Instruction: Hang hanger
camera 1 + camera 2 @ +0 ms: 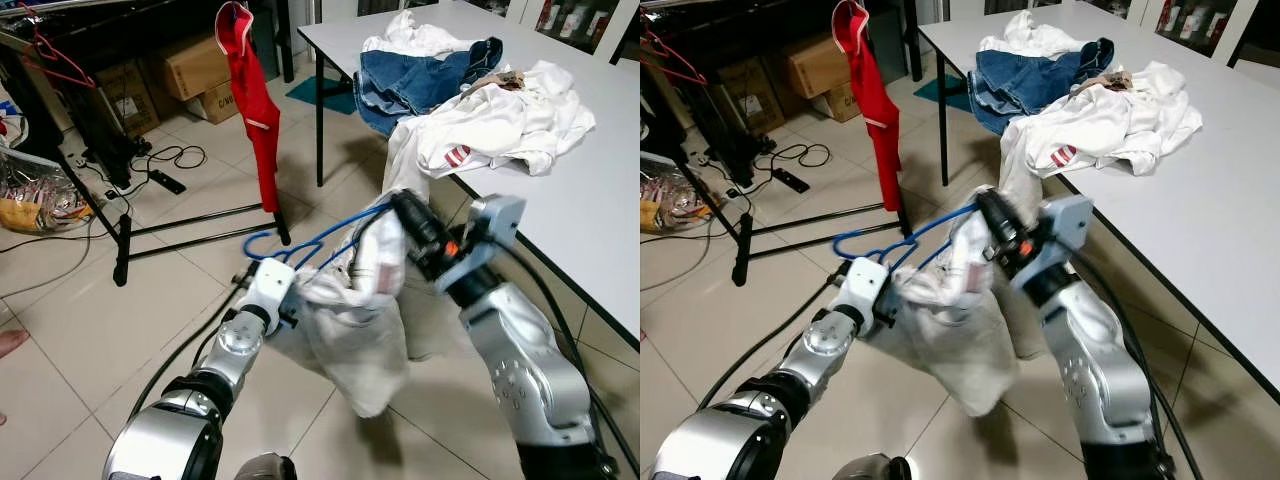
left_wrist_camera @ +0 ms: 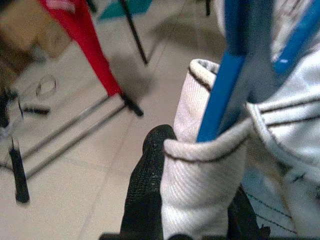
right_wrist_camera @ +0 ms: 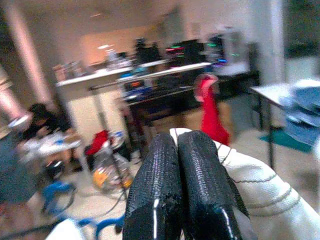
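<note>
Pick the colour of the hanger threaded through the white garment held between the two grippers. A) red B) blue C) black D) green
B: the blue hanger runs through the white garment, with its hook poking out above the left gripper and the right gripper at the other end.

— Where does the hanger (image 1: 300, 245) sit?
— Between the two grippers, inside a garment (image 1: 350, 330) hanging before the robot, above the floor.
— And beyond?
— A clothes rack (image 1: 110, 190) stands ahead left, boxes (image 1: 190, 70) behind it; a table (image 1: 600, 200) on the right carries piled clothes (image 1: 470, 100).
</note>
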You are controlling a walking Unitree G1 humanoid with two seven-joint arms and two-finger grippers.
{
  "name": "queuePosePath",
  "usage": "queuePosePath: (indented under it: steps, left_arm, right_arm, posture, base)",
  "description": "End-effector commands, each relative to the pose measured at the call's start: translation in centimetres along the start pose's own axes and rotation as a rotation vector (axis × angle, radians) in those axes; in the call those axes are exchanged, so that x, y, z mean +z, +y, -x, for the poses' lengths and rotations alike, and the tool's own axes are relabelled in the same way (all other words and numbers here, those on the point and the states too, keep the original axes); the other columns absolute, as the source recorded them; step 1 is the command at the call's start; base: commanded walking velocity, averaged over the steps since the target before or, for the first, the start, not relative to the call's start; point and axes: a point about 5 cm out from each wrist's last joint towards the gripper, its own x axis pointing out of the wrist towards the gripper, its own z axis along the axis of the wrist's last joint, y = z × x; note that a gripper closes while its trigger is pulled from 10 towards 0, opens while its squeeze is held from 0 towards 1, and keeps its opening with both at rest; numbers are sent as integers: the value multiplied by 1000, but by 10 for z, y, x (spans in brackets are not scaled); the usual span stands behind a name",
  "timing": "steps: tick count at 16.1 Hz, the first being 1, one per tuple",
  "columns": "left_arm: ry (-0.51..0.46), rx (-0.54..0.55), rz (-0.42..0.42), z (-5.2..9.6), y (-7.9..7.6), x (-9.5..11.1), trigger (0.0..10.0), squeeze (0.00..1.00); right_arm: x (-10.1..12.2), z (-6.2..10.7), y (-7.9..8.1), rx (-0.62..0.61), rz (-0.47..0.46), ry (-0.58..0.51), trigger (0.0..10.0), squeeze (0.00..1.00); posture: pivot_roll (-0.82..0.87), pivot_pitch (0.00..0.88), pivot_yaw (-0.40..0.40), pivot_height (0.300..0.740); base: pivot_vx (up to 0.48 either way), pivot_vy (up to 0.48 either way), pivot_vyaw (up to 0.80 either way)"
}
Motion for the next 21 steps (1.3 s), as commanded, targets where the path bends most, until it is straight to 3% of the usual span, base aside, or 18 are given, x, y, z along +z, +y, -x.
queuePosePath:
  steps: [1, 3, 4, 6, 8, 13, 16, 17, 20, 21]
  left_arm:
    - [13, 7, 21, -3, 6, 5, 10000, 0]
    - [7, -90, -38, -5, -2, 11, 10000, 0]
    - [11, -129, -83, -6, -6, 12, 10000, 0]
    - [36, -169, -126, -6, -11, 10, 10000, 0]
    - [132, -217, -177, -4, -17, -1, 10000, 0]
    - [311, -158, -168, 0, -3, -19, 10000, 0]
    - [189, -97, -175, -8, 3, 4, 10000, 0]
    - [174, -119, -233, -9, 0, 7, 10000, 0]
    - [217, -180, -365, -7, -12, -2, 10000, 0]
    - [219, -203, -353, -6, -15, -2, 10000, 0]
  right_arm:
    - [7, -3, 11, 82, 91, -31, 0, 0]
    - [-18, 2, 4, 61, 264, 116, 0, 0]
    - [-22, 4, 3, 56, 305, 142, 0, 0]
    - [-22, 3, 6, 71, 296, 137, 0, 0]
    - [-21, 1, 12, 123, 302, 129, 0, 0]
    - [-13, -2, 21, 188, 286, 56, 0, 0]
    - [-39, 9, 18, 202, 314, 207, 0, 0]
    - [-48, 13, 15, 187, 321, 251, 0, 0]
    - [-58, 14, 16, 206, 325, 290, 0, 0]
    - [-60, 14, 18, 219, 325, 297, 0, 0]
  posture:
    - [-34, 0, 92, 740]
    - [-30, 0, 91, 740]
    - [-30, 0, 92, 740]
    - [-30, 0, 91, 740]
    - [-30, 0, 93, 740]
    - [-33, 0, 96, 740]
    - [-35, 0, 97, 740]
    - [-31, 0, 97, 740]
    - [-30, 2, 97, 740]
    - [-28, 3, 97, 740]
  base:
    - [0, 0, 0]
    - [0, 0, 0]
    - [0, 0, 0]
    - [0, 0, 0]
    - [0, 0, 0]
    - [0, 0, 0]
    - [0, 0, 0]
    - [0, 0, 0]
    - [0, 0, 0]
    - [0, 0, 0]
